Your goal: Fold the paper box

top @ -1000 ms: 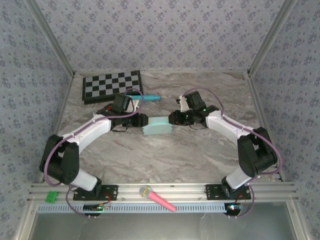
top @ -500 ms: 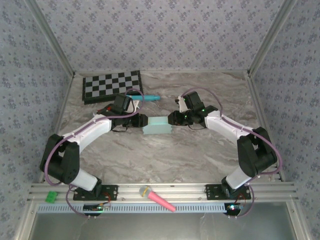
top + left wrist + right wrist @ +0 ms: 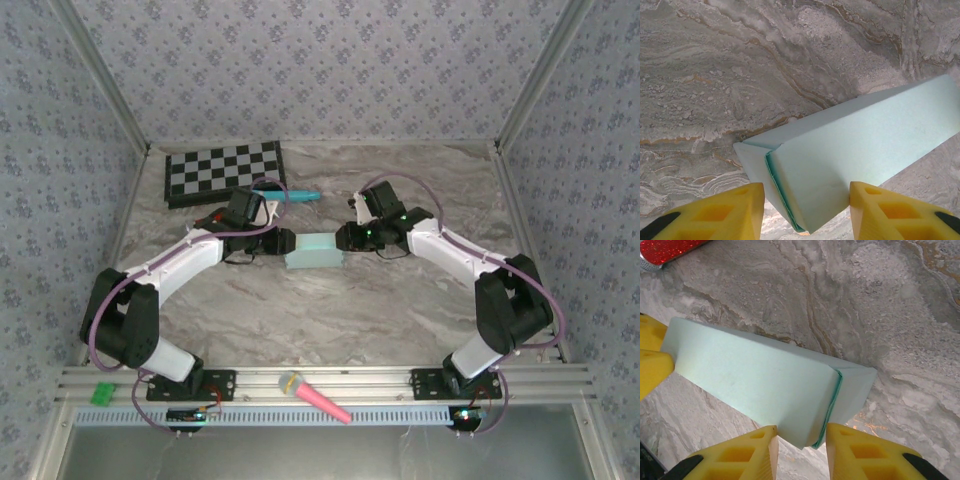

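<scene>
The right arm's wrist has edged a little to the left since the earlier frame, and its cable loop now stands higher; the box [image 3: 315,251] and the left arm lie as before

There is one box, one checkerboard [image 3: 225,170], one marker [image 3: 300,196], two toy mics [image 3: 315,397] and one green block [image 3: 103,393]. The box is closed into a long pale aqua block and sits mid-table [image 3: 330,310], lengthwise between the two grippers. The checkerboard lies at the far left corner, with the marker just beside its right end. One mic and the block rest on the near rail, well apart from the box.

Both arms reach inward from their bases, elbows out to the sides, with their wrists meeting low over the middle of the table. The left gripper [image 3: 285,242] meets the box's left end. In the left wrist view its yellow fingers [image 3: 875,210] sit on either side of that end and touch it, clamped on the box. The right gripper [image 3: 345,238] meets the right end. In the right wrist view its fingers [image 3: 747,450] pinch the end's lower corner between them
</scene>
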You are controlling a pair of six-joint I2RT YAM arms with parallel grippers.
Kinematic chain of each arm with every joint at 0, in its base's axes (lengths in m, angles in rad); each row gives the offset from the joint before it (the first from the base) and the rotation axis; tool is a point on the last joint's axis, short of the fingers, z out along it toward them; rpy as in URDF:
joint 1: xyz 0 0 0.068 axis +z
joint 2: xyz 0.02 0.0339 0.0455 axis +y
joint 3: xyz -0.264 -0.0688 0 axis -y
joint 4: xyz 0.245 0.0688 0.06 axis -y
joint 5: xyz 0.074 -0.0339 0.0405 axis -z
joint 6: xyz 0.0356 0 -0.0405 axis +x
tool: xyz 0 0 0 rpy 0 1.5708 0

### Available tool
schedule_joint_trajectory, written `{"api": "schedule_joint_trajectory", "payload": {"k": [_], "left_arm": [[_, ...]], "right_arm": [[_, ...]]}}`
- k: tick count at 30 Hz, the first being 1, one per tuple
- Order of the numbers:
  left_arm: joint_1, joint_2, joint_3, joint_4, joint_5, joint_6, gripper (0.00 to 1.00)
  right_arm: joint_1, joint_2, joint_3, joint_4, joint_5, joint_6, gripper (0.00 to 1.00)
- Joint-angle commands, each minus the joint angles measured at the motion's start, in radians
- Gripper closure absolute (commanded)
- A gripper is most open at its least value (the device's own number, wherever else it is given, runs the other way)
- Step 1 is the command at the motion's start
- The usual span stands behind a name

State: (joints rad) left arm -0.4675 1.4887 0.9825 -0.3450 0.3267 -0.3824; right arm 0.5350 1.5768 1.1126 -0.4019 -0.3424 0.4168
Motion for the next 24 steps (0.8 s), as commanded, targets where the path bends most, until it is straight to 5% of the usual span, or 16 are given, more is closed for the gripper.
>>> {"api": "schedule_joint_trajectory", "payload": {"k": [1, 24], "left_arm": [[0.000, 0.021, -0.033, -0.112, -0.088, 0.024, 0.52], [0.000, 0.036, -0.034, -0.106, -0.095, 0.035, 0.51]], "right_arm": [[0.001, 0.017, 0.041, -0.104, 0.049, -0.027, 0.67], [-0.023, 0.034, 0.050, -0.009, -0.021, 0.000, 0.61]]}}
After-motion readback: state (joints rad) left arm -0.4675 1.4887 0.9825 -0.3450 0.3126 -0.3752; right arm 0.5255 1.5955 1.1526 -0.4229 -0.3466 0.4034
